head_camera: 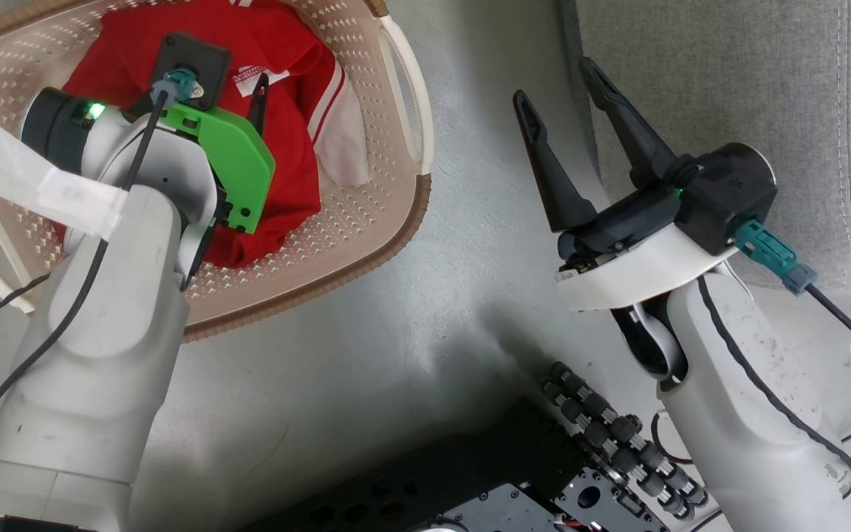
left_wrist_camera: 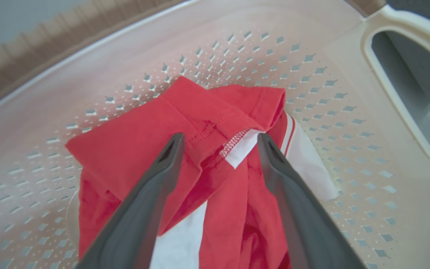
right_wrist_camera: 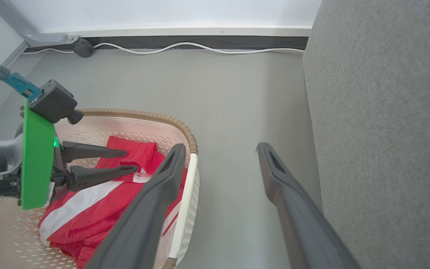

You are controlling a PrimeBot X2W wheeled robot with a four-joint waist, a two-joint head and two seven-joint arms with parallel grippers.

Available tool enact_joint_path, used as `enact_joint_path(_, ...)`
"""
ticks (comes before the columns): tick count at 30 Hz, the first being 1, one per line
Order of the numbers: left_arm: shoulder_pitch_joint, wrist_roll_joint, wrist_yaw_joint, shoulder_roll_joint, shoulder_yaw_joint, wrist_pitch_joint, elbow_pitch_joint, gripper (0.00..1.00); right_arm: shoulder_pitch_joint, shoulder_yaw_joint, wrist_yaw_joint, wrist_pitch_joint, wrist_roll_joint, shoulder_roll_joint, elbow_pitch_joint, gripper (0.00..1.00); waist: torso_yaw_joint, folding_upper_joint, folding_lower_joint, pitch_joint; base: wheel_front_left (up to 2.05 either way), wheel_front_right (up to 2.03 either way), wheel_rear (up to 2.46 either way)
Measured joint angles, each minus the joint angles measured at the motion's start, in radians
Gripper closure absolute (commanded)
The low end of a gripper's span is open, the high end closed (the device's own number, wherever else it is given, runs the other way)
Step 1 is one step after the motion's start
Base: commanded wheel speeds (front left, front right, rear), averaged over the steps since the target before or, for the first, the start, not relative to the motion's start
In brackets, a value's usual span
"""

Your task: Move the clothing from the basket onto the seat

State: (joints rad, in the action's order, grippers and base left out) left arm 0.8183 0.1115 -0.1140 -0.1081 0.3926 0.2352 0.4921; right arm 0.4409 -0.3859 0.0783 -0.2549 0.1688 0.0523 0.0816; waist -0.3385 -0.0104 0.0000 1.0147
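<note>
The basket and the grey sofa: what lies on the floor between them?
Nothing: in the right wrist view the floor between the basket and the sofa is bare. The right pincer, open, hangs above that stretch.

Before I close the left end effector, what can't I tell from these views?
- Garment count: the clothing is bunched, folds hiding the rest; in the head view the left arm covers much of it.
- Floor of the basket: under the cloth.
- Whether the left end effector touches fabric: no view settles it.
- Extent of the sofa: cut off by frame edges.
</note>
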Motion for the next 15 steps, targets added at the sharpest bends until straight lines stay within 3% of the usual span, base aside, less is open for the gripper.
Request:
enact_joint_path(7,0.006,0.0,0.0,0.002,0.003,-0.016,0.018,0.02,-0.004,0.007,0.001,0.0,0.0,-0.002,0.0,0.0,-0.004,0.0,0.0,0.003,0.0,0.0,0.0)
enact_joint_path(8,0.009,0.0,0.0,0.002,0.003,-0.017,0.019,0.21,-0.005,0.007,0.001,0.0,0.0,-0.002,0.0,0.0,-0.005,0.0,0.0,0.004,0.0,0.0,0.0)
enact_joint_path(10,0.018,0.0,0.0,0.004,0.003,-0.028,0.021,1.0,-0.005,0.009,0.001,0.0,0.0,-0.002,0.0,0.0,-0.005,0.0,0.0,0.004,0.0,0.0,0.0)
enact_joint_path(15,0.03,0.0,0.009,0.008,0.003,-0.053,0.03,1.0,-0.005,0.012,0.002,0.0,0.0,-0.003,0.0,0.0,-0.004,0.0,0.0,0.004,0.0,0.0,0.0)
